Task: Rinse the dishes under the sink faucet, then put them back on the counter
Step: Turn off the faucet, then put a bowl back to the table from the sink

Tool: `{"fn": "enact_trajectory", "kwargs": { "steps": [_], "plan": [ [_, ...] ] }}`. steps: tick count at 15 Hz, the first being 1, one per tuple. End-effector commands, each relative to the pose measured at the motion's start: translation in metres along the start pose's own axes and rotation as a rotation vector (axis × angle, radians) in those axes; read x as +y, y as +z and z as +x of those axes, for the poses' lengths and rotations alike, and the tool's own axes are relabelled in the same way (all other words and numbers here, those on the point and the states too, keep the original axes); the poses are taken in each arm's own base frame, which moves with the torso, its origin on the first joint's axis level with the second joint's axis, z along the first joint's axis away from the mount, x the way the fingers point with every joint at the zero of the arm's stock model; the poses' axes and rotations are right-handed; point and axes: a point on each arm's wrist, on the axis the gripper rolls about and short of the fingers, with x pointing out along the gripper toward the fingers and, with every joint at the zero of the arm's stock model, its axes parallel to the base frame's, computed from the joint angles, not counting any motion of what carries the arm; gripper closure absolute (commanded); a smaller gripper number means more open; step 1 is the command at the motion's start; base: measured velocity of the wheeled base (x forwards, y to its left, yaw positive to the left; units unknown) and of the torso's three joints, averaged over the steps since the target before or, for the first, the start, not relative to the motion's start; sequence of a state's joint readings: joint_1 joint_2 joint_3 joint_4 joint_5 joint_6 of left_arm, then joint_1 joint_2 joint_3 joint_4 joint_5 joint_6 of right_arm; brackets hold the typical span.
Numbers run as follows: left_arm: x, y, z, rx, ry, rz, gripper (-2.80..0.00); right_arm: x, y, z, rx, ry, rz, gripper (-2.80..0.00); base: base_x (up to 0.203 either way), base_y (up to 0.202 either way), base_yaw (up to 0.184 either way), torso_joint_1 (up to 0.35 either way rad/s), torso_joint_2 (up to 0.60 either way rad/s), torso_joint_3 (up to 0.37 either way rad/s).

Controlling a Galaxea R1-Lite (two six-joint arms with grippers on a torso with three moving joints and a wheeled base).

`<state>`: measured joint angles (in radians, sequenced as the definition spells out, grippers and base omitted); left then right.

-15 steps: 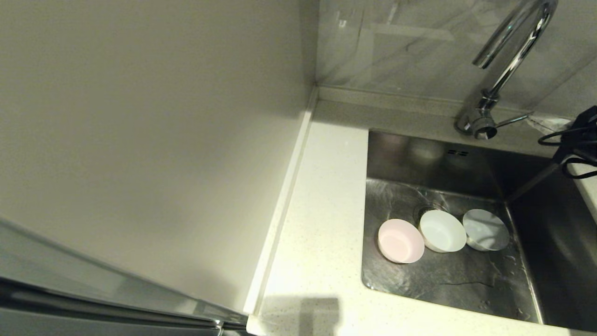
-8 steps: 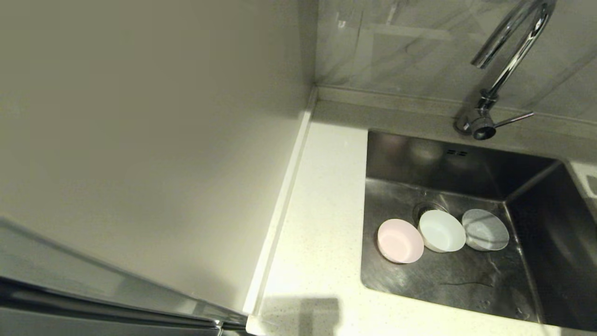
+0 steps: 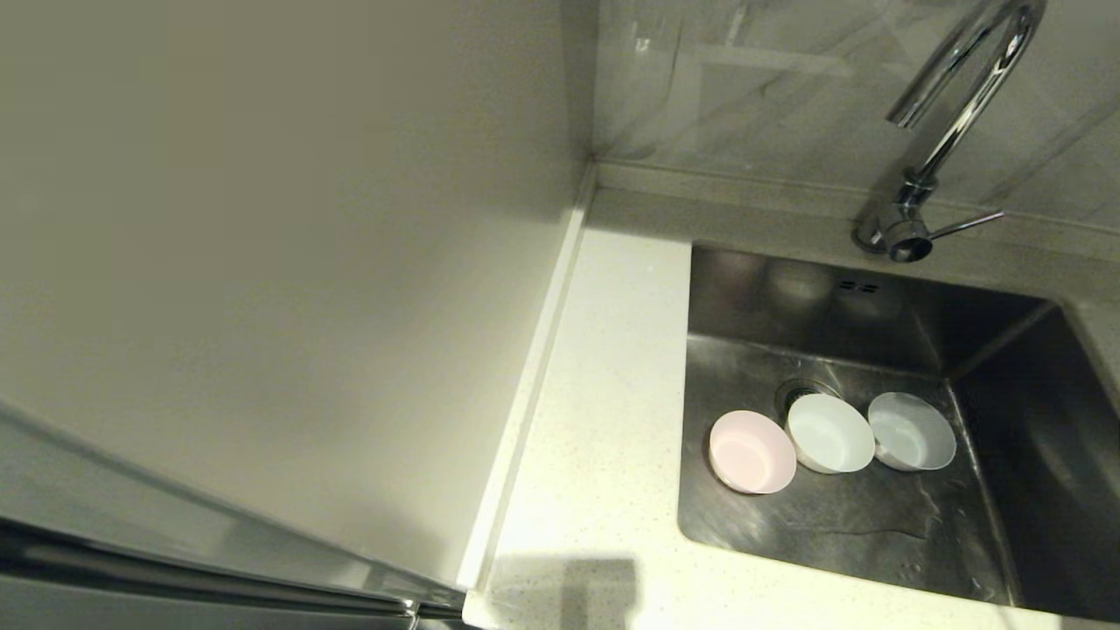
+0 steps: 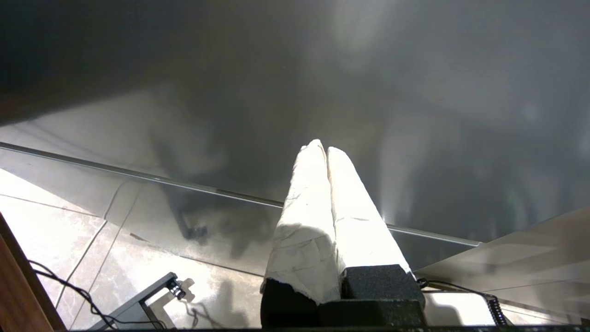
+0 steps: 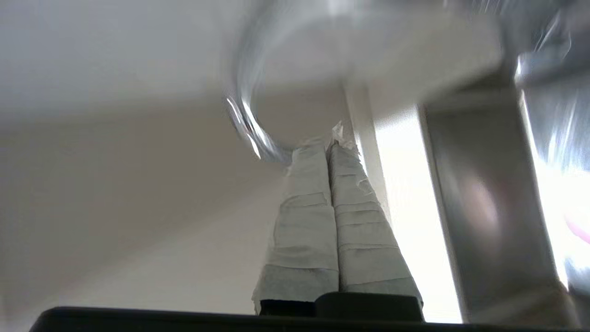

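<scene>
Sink [image 3: 1006,490]: three bowls [image 3: 829,432] abreast at centre, pink one near 9 o'clock wall. Left gripper [image 4: 326,150] and right gripper [image 5: 328,146] pressed together, empty.

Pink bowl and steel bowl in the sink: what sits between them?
In the head view, the mint-white bowl sits between the pink bowl and the steel bowl, partly over the drain strainer. Neither end effector shows there.

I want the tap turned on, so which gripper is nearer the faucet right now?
Right. The right gripper, shut, sees the faucet curve close ahead beside the sink; the left gripper, shut, points at a glossy dark metal panel, away from it.
</scene>
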<state>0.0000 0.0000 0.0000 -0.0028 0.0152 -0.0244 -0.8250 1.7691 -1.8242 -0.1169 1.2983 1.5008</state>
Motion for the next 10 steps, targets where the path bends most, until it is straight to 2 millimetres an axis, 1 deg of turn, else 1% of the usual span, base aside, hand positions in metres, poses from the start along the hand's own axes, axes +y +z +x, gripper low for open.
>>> {"fn": "enact_trajectory", "kwargs": {
  "steps": [1,2,3,4,5,6,7,8,9,10],
  "plan": [
    [0.0,0.0,0.0,-0.003,0.0,0.0,0.0,-0.009,0.035,-0.021,-0.142,-0.036,0.046,0.0,0.0,0.0,0.0,0.0,0.0,0.0],
    [0.0,0.0,0.0,-0.003,-0.001,0.0,0.0,-0.017,0.044,-0.031,-0.2,-0.06,0.043,0.0,0.0,0.0,0.0,0.0,0.0,0.0],
    [0.0,0.0,0.0,-0.003,0.0,0.0,0.0,-0.04,0.053,-0.037,-0.231,-0.099,0.06,0.0,0.0,0.0,0.0,0.0,0.0,0.0],
    [0.0,0.0,0.0,-0.003,0.0,0.0,0.0,-0.067,0.055,-0.04,-0.241,-0.151,0.123,0.0,0.0,0.0,0.0,0.0,0.0,0.0],
    [0.0,0.0,0.0,-0.003,0.0,0.0,0.0,-0.09,0.05,-0.042,-0.227,-0.194,0.213,0.0,0.0,0.0,0.0,0.0,0.0,0.0],
    [0.0,0.0,0.0,-0.003,0.0,0.0,0.0,-0.109,0.038,-0.042,-0.188,-0.216,0.313,0.0,0.0,0.0,0.0,0.0,0.0,0.0],
    [0.0,0.0,0.0,-0.004,0.0,0.0,0.0,-0.113,0.019,-0.043,-0.122,-0.207,0.408,0.0,0.0,0.0,0.0,0.0,0.0,0.0],
    [0.0,0.0,0.0,-0.003,-0.001,0.0,0.0,-0.108,-0.007,-0.041,-0.01,-0.17,0.545,0.0,0.0,0.0,0.0,0.0,0.0,0.0],
    [0.0,0.0,0.0,-0.003,0.0,0.0,0.0,-0.102,-0.032,-0.031,0.085,-0.162,0.712,0.0,0.0,0.0,0.0,0.0,0.0,0.0],
    [0.0,0.0,0.0,-0.003,0.0,0.0,0.0,-0.094,-0.054,-0.014,0.181,-0.173,0.834,0.0,0.0,0.0,0.0,0.0,0.0,0.0]
  ]
}}
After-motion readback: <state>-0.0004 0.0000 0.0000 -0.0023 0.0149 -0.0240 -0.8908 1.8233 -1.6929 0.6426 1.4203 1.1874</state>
